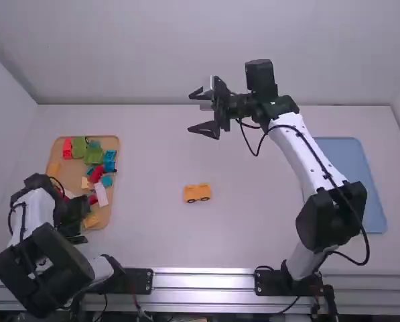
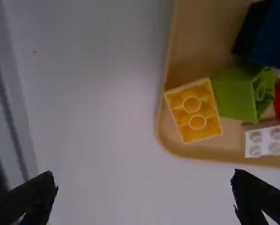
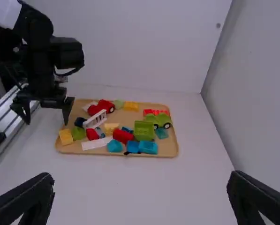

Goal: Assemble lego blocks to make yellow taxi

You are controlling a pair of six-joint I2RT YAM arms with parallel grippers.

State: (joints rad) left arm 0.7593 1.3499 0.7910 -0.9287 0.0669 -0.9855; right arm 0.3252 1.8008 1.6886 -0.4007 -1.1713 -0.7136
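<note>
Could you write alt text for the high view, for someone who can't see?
A small yellow block piece with dark wheels sits near the middle of a white table. Beyond it is the right arm's open hand. The left arm overlaps a tan tray of colourful blocks; a blue mat lies right.

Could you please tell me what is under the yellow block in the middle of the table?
Two dark wheels show along the near side of the yellow block, with white tabletop around it; what its body covers cannot be seen.
</note>
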